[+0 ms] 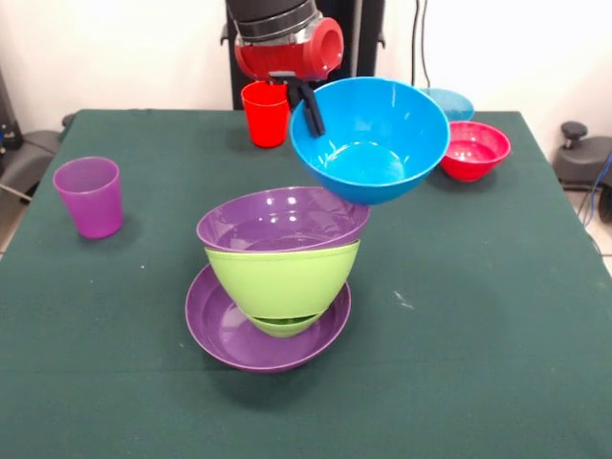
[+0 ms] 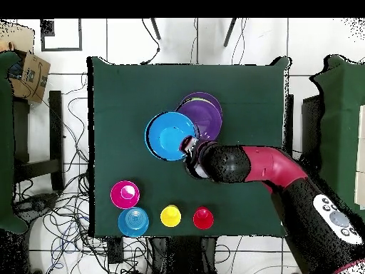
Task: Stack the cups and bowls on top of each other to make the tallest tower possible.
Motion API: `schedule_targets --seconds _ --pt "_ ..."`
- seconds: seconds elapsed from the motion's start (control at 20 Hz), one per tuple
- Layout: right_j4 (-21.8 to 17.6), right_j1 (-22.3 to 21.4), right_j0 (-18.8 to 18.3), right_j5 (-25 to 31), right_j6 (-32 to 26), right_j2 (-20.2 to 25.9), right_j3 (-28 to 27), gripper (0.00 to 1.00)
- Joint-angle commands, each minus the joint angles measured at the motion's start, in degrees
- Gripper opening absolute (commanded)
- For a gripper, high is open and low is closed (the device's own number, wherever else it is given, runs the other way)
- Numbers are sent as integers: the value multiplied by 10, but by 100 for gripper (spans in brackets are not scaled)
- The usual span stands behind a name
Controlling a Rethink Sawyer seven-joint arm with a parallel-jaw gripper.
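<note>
I hold the blue bowl [image 1: 371, 139] by its rim, gripper [image 1: 308, 107] clenched; light, stiff, glossy plastic slips easily, so I grip the rim squarely.

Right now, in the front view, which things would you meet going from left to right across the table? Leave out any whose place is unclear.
Purple cup → red cup → blue bowl, held on the gripper → red bowl.
</note>
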Motion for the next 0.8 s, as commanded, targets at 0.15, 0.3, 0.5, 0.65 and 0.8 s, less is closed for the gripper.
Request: schedule_targets --seconds 0.15,0.3,0.5,0.65,0.8 --pt "-30 16 -50 17 -124 54 25 0" --pt "-28 14 -74 40 -139 71 23 0" --pt "-25 7 -92 65 -144 89 21 0" --pt "-7 -19 -101 88 -135 111 28 0" --pt "4 -27 -101 108 -125 123 20 0"
